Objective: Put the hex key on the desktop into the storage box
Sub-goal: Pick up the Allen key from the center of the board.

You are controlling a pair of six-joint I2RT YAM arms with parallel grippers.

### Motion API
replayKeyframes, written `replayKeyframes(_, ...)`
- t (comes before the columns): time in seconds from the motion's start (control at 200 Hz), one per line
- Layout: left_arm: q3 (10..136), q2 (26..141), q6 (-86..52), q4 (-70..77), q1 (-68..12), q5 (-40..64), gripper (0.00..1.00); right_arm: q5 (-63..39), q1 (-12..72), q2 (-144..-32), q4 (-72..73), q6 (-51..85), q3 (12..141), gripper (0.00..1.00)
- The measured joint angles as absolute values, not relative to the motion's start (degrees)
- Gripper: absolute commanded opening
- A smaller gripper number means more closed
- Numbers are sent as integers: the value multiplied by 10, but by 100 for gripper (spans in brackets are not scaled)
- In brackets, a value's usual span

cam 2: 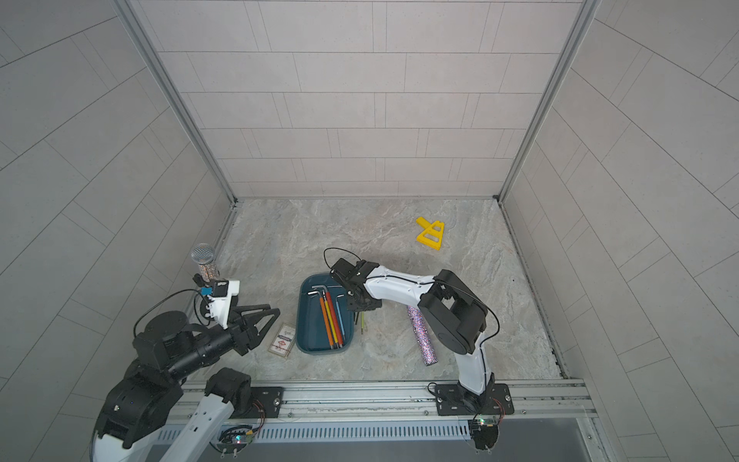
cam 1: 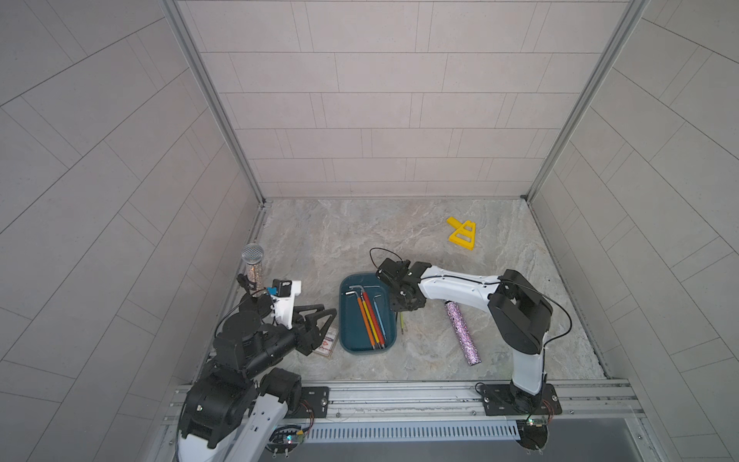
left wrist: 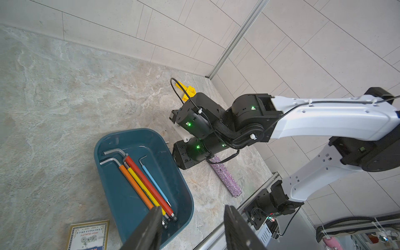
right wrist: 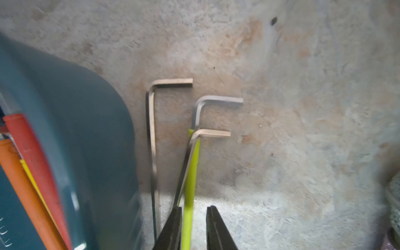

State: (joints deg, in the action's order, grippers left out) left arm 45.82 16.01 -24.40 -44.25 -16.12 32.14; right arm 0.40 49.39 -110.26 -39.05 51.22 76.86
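The dark teal storage box (cam 1: 344, 320) (cam 2: 302, 320) lies in the middle front, and holds orange, yellow, red and blue-sleeved hex keys (left wrist: 138, 184). On the desktop just right of the box lie a green-sleeved hex key (right wrist: 191, 173) (cam 1: 402, 326) and two bare steel hex keys (right wrist: 151, 129). My right gripper (right wrist: 193, 208) (cam 1: 397, 309) points down there, open narrowly. The green key's shaft runs between its fingers, against one, with a gap to the other. My left gripper (left wrist: 192, 208) (cam 1: 328, 313) hovers open left of the box, holding nothing.
A glittery purple tube (cam 1: 462, 334) lies right of the hex keys, under the right arm. A yellow plastic piece (cam 1: 463, 233) lies at the back right. A microphone (cam 1: 252, 260) stands at the left wall. A printed card (cam 1: 326, 344) lies left of the box.
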Motion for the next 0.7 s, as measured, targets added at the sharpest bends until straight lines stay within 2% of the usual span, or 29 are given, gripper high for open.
replayKeyframes(0.701, 458, 160, -244, -442, -155, 321, 53, -8, 490, -1113, -375, 528, 751, 16)
